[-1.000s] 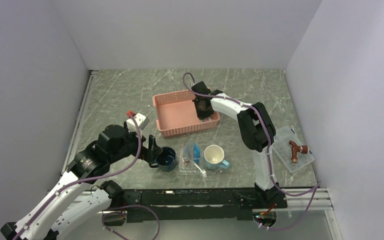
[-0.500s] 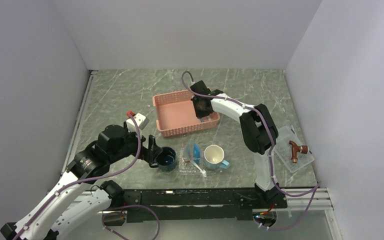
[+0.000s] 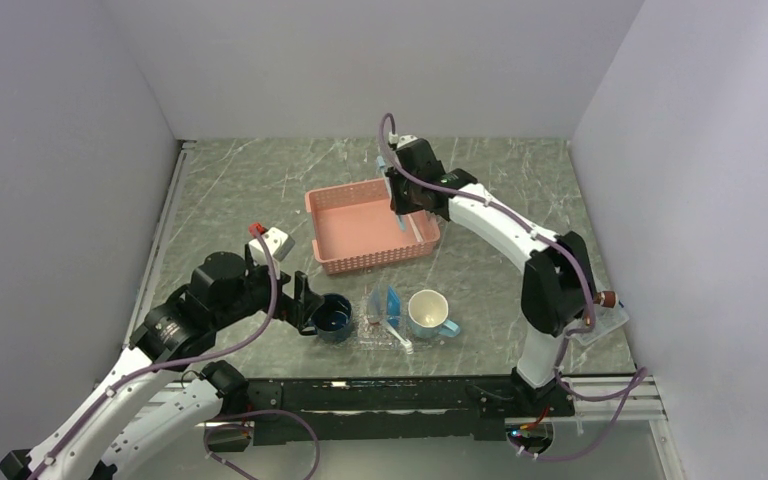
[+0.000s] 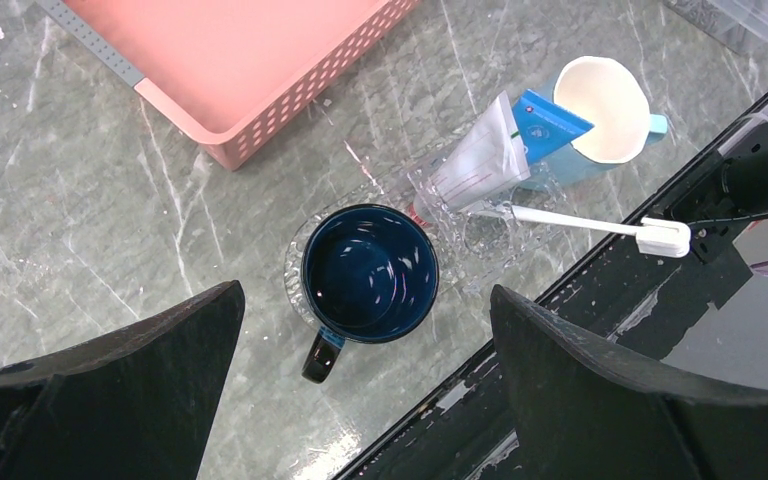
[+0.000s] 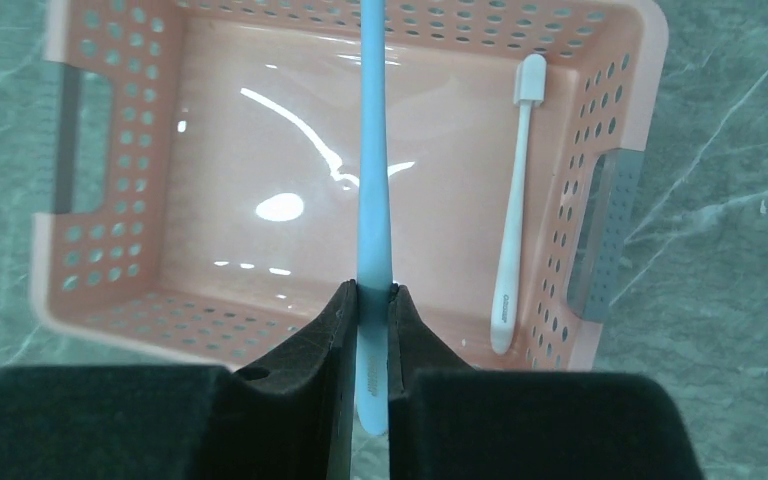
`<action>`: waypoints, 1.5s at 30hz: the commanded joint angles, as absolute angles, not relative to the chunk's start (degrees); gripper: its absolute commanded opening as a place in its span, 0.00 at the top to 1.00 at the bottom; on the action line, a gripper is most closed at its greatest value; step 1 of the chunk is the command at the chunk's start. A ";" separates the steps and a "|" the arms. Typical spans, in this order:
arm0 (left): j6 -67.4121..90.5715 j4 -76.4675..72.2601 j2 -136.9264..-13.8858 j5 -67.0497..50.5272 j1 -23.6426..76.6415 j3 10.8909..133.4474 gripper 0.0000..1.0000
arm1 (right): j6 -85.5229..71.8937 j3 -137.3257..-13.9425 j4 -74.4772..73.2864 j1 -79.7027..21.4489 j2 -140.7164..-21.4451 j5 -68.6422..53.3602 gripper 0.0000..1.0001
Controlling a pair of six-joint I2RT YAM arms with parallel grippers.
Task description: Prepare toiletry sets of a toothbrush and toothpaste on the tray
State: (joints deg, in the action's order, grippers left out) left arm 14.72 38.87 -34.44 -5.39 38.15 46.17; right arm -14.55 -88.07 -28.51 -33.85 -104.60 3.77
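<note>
My right gripper (image 5: pixel 372 295) is shut on the handle of a thin light-blue toothbrush (image 5: pixel 372 150) and holds it above the pink basket (image 5: pixel 110 290). A white toothbrush (image 5: pixel 516 200) lies along the basket's right wall. In the top view the right gripper (image 3: pixel 400 195) hangs over the basket's far right corner. The clear oval tray (image 4: pixel 480 240) holds a white toothbrush (image 4: pixel 580 221), a white toothpaste tube (image 4: pixel 475 165) with a red end and a blue tube (image 4: pixel 550 115). My left gripper (image 4: pixel 365 295) is open and empty above a dark blue mug (image 4: pixel 368 272).
A white mug (image 4: pixel 608 95) with a blue handle stands against the tray's right side. The dark blue mug (image 3: pixel 335 317) sits on the tray's left end. A clear box (image 3: pixel 605 322) shows at the right edge, mostly behind the right arm. The table's black front rail (image 4: pixel 560 330) is close.
My right gripper has risen out of the basket with the light-blue toothbrush and moved toward the basket's far side. The left arm has hardly moved.
</note>
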 commanded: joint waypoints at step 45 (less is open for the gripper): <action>15.17 37.38 -31.01 -45.12 37.83 53.83 0.01 | -18.76 -41.96 -13.19 -54.39 -47.20 -49.64 1.00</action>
